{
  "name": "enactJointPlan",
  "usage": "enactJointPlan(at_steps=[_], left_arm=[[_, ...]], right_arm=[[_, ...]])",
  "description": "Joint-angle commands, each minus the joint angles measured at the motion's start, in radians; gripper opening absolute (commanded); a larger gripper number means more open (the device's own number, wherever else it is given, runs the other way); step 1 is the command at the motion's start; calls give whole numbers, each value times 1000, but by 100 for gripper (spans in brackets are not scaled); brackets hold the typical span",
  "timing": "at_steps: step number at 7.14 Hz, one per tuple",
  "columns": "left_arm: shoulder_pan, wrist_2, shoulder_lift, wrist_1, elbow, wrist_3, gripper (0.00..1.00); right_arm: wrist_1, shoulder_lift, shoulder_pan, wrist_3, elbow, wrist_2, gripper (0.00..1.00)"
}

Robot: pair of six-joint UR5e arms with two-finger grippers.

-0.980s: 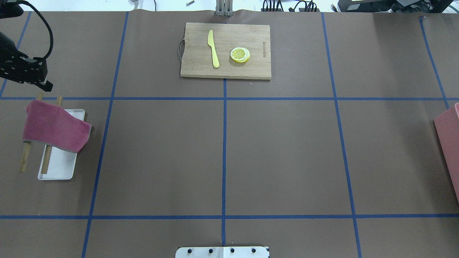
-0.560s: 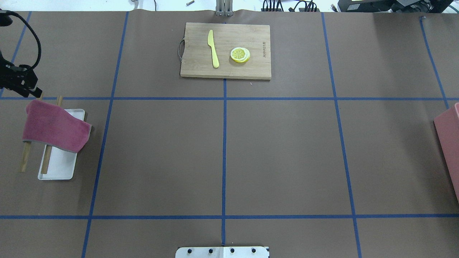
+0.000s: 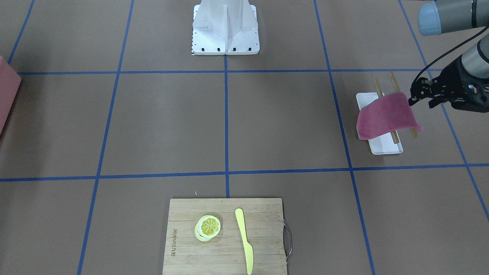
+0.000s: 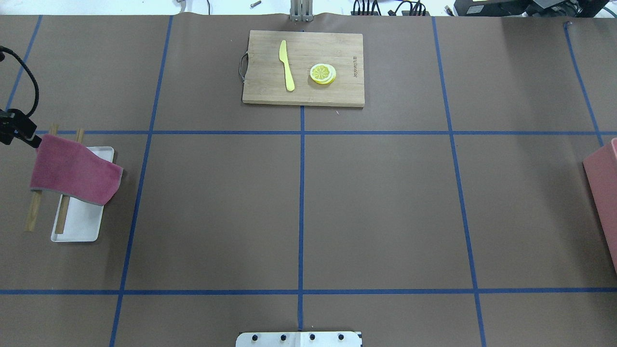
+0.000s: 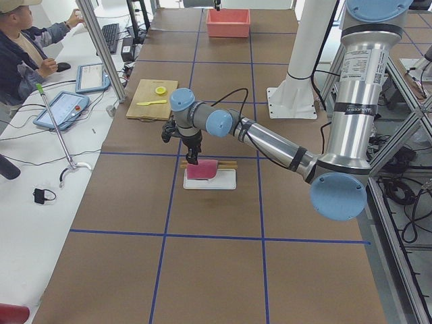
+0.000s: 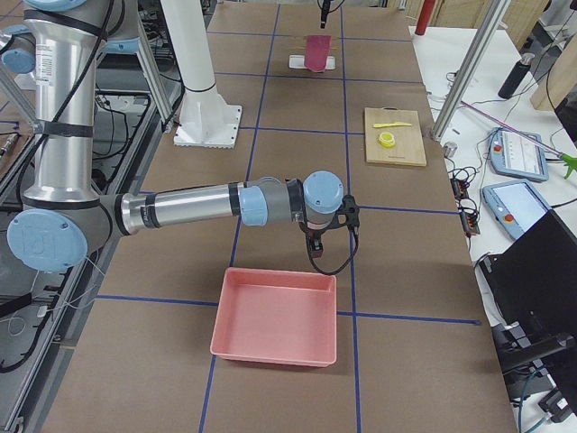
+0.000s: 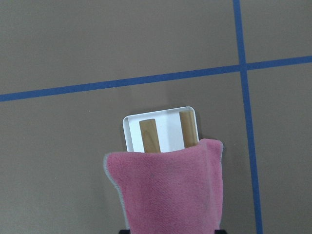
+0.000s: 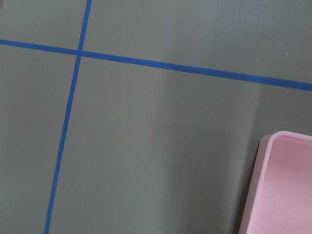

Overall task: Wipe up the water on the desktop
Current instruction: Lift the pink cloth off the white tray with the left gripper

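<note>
The desktop (image 4: 217,202) is a grey-brown tabletop with a blue tape grid. A pink towel (image 4: 72,171) hangs over two wooden sticks (image 4: 33,217) that rest across a small white tray (image 4: 82,226) at the left edge. My left gripper (image 4: 26,135) is at the towel's far left corner. In the left wrist view the towel (image 7: 168,190) runs down between the jaws, which stand open. My right gripper (image 6: 315,248) hovers over the desktop beside the pink bin (image 6: 275,316), and it is open. The right wrist view shows a faint curved outline (image 8: 170,146) on the desktop.
A bamboo cutting board (image 4: 303,67) with a yellow knife (image 4: 287,65) and a lemon slice (image 4: 323,73) lies at the far middle. The pink bin (image 4: 602,193) sits at the right edge. The robot's base plate (image 4: 299,339) is at the near edge.
My left gripper has moved left and toward the near edge, from beyond the sticks down to the towel's far corner. The towel and the tray have not moved.
</note>
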Motion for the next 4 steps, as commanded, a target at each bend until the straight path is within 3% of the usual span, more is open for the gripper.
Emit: enactJointPlan(at_steps=[1, 4], left_arm=[[5, -1, -24, -22, 63, 0, 65], [8, -3, -46, -22, 103, -1, 64]], right_arm=[[1, -1, 1, 0, 3, 1, 100], [1, -1, 1, -2, 3, -1, 100]])
